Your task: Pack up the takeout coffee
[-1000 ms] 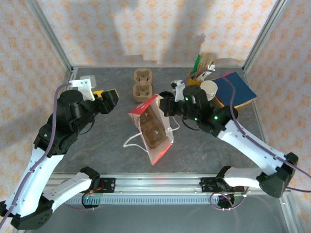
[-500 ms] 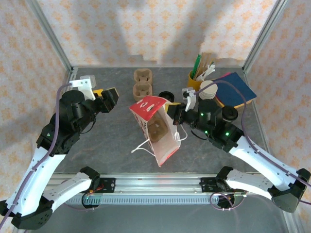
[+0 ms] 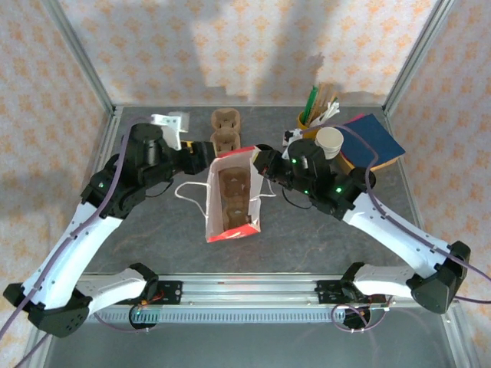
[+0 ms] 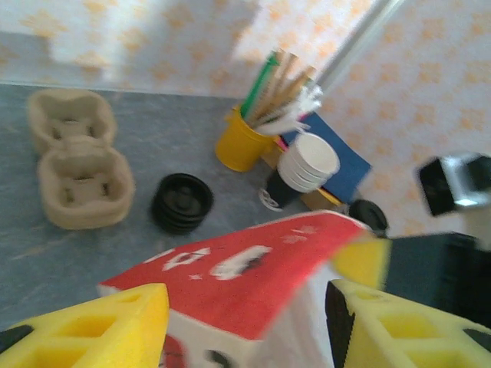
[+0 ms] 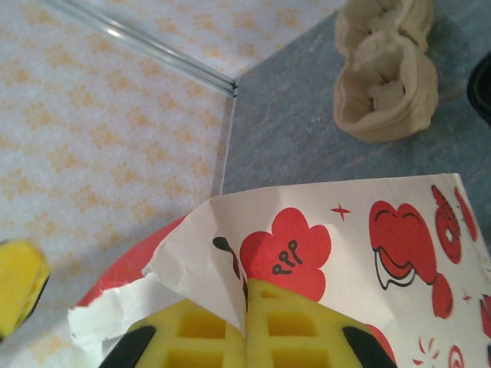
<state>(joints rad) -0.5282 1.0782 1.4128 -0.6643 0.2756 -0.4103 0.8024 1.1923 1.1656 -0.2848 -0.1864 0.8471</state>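
Since a sec ago your L arm has swung in from the left. The L gripper [image 4: 245, 307] was hanging well off to that side and is now at the far-left corner of the paper bag [image 3: 232, 233]. The bag has squared up too: it was skewed, and now it sits straight mid-table w/ its mouth facing the overhead cam and its red edge nearest you. You can see a pulp carrier [image 3: 232, 192] w/ two wells inside it. I can't tell whether the bag stands or leans.

L gripper: the yellow fingers [image 4: 100, 330] are spread, w/ the bag's red top edge btwn them. Whether they touch the paper is unclear.

R gripper [image 5: 247, 307]: the pads are pressed together, pinching the bag's white printed rim at its far-right corner.

The takeout coffee [image 4: 182, 202] is outside the bag, black lid on. It stands on the table [image 3: 153, 230] at the far right, near the white cups. Neither gripper touches it.

Far right there's a stack of white cups [image 3: 330, 142] beside a blue book [image 3: 376, 138]. The bag's white cord handle [image 3: 188, 195] loops out on its left side.
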